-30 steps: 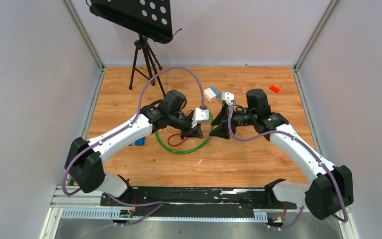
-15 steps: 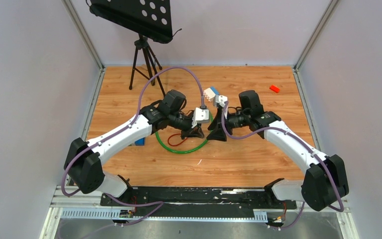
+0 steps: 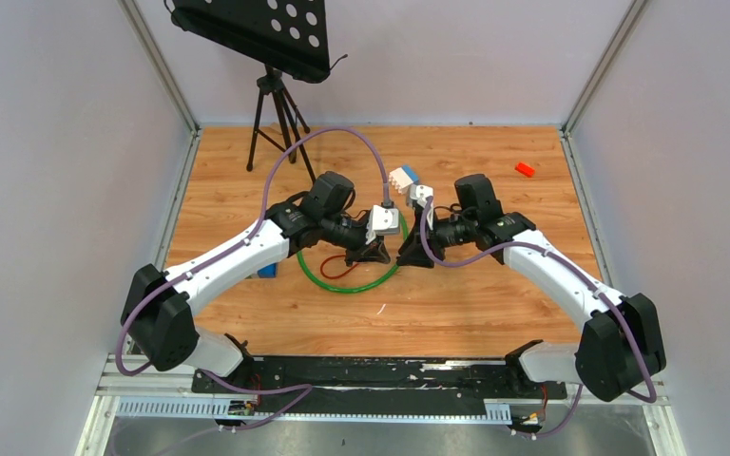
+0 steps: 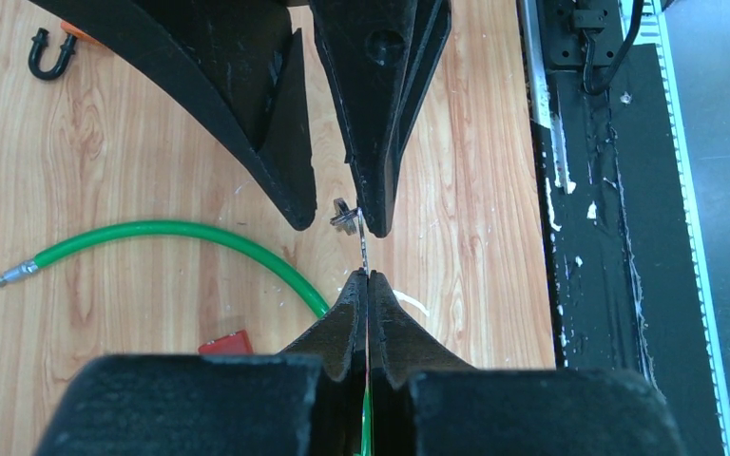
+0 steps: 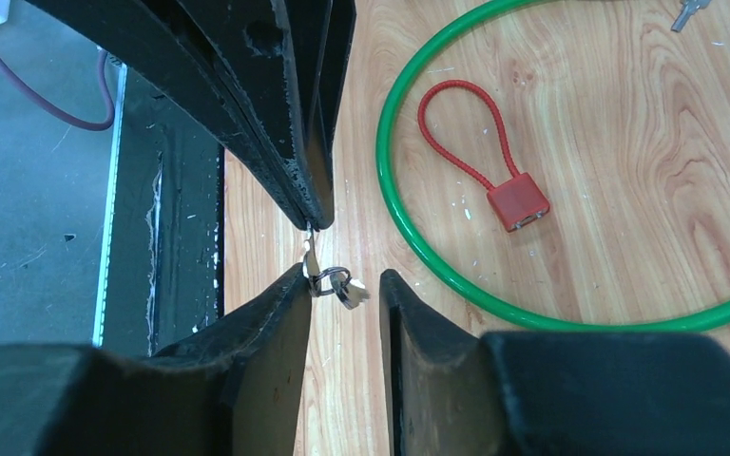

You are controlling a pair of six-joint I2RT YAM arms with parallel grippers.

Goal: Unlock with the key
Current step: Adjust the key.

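Note:
A small silver key (image 4: 364, 255) sticks out of my left gripper (image 4: 368, 275), which is shut on it above the table. Its key ring (image 5: 339, 283) hangs between the fingertips of my right gripper (image 5: 344, 277). That gripper is open, with the ring touching its left finger (image 5: 285, 304) and a gap to the other finger. In the top view the left gripper (image 3: 381, 252) and right gripper (image 3: 405, 255) meet tip to tip at mid-table. The red padlock (image 5: 520, 201) with its red cable loop lies flat on the wood inside a green hose ring (image 5: 418, 256).
The green hose (image 3: 347, 285) circles the padlock (image 3: 335, 267). A white and blue block (image 3: 403, 177) lies behind the grippers. A red block (image 3: 525, 169) lies at the far right. A tripod stand (image 3: 273, 104) is at the back left. A black shackle (image 4: 46, 55) lies on the wood.
My right arm has lowered its fingertips a little near the left gripper's, and its jaws have narrowed around the key ring. The left arm has stayed still, holding the key.

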